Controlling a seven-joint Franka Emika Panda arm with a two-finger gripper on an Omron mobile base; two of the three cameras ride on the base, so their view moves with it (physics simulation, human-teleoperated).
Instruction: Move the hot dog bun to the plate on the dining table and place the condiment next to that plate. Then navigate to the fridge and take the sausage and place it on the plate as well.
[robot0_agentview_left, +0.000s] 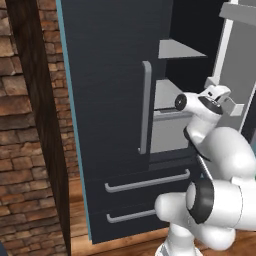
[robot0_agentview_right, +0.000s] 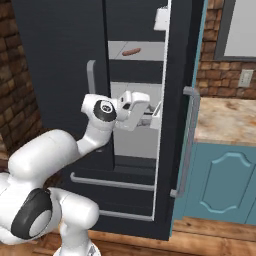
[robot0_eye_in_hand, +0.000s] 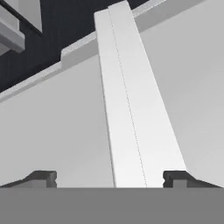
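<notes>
1. Directly ahead stands the fridge (robot0_agentview_right: 60, 45), tall and black, its left door shut and its right door (robot0_agentview_right: 172, 150) swung open toward the camera, edge-on in the right base view.
2. Beside the fridge on the right runs a teal cabinet (robot0_agentview_right: 225, 185) under a beige marbled counter (robot0_agentview_right: 225, 117), with a brick wall (robot0_agentview_right: 212, 65) behind it; another stretch of brick wall (robot0_agentview_left: 22, 150) and a dark wooden post (robot0_agentview_left: 40, 115) lie left of the fridge in the left base view.
3. Long curved grey handles run down the shut door (robot0_agentview_left: 145, 107) and the open one (robot0_agentview_right: 187, 145), and two more cross the lower drawers (robot0_agentview_left: 147, 181).
4. Inside the open half, pale grey shelves (robot0_agentview_right: 137, 52) are stacked one above another, and the arm reaches in at about the height of the middle one.
5. The gripper (robot0_agentview_right: 150, 114) sits in the opening just inside the open door, well below the top shelf; in the hand view its finger tips (robot0_eye_in_hand: 43, 178) stand wide apart with nothing between them, facing a pale grey panel with a lighter strip (robot0_eye_in_hand: 131, 109), probably a shelf or door-bin wall.
6. The sausage (robot0_agentview_right: 131, 51), a thin reddish-brown rod, lies on the upper shelf, above the gripper and untouched.
</notes>
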